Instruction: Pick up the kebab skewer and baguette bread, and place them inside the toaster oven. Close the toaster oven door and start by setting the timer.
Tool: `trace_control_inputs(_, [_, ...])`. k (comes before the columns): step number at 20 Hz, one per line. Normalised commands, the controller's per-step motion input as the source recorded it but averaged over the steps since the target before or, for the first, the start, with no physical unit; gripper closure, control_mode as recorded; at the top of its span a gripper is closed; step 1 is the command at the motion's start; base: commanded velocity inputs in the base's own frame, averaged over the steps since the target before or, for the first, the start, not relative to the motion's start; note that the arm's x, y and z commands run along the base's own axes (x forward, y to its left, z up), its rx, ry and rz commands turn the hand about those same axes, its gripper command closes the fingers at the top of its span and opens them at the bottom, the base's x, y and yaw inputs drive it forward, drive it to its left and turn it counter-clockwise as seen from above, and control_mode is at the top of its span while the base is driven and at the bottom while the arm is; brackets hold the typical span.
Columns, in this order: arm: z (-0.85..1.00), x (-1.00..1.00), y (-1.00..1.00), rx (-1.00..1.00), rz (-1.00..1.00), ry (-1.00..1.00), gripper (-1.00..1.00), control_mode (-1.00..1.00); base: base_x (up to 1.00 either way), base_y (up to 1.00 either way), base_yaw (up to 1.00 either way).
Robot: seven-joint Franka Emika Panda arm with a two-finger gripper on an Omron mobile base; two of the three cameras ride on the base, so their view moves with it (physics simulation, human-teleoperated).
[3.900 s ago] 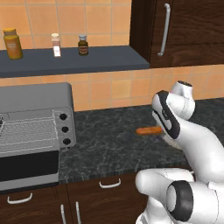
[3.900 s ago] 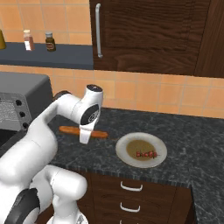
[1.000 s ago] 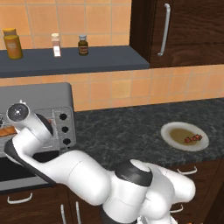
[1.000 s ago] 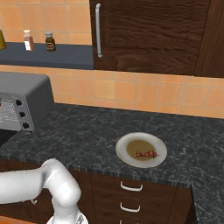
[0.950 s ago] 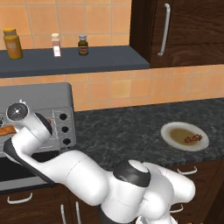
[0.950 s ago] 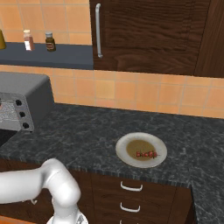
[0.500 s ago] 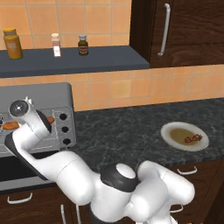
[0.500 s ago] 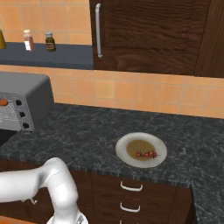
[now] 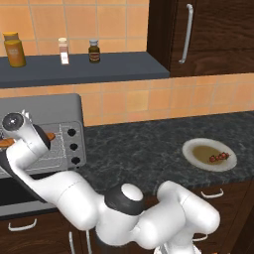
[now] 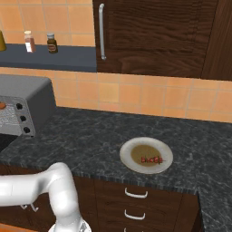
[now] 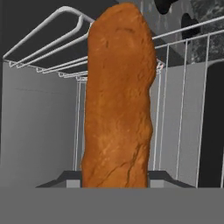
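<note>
The gripper (image 9: 6, 143) is clamped partway closed on the baguette (image 11: 118, 96), holding it at the mouth of the toaster oven (image 9: 59, 106). The hand view shows the loaf against the wire rack (image 11: 183, 87). The right base view shows the skewer (image 10: 152, 159) on a plate (image 10: 129, 152), at 3 o'clock from the oven.

Counter with plate and toaster oven

The kebab skewer (image 10: 151, 160) lay on a plate (image 10: 129, 152) near the counter's (image 10: 81, 140) front edge, well apart from the toaster oven (image 10: 27, 102) at its left end; bottles (image 10: 51, 43) stood on a shelf (image 10: 68, 58).
</note>
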Motion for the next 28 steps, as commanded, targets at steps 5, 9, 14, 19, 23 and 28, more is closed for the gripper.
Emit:
trace_control_inputs(5, [-0.43,0.19,0.26,0.00,-0.03,0.01,1.00,-1.00,0.00,0.00,0.00])
trace_control_inputs(9, [-0.59,0.31,0.22,0.00,-0.03,0.00,1.00,-1.00,0.00,0.00,0.00])
trace_control_inputs(14, [-0.30,0.21,0.14,0.00,-0.02,0.00,-1.00,-1.00,0.00,0.00,0.00])
trace_control_inputs(19, [-0.01,0.00,0.00,0.00,0.00,0.00,-1.00,-1.00,0.00,0.00,0.00])
trace_control_inputs(23, [0.00,0.00,0.00,0.00,0.00,0.00,-1.00,-1.00,0.00,0.00,0.00])
trace_control_inputs(28, [0.01,-0.12,-0.11,0.00,0.00,0.00,-1.00,-1.00,0.00,0.00,0.00])
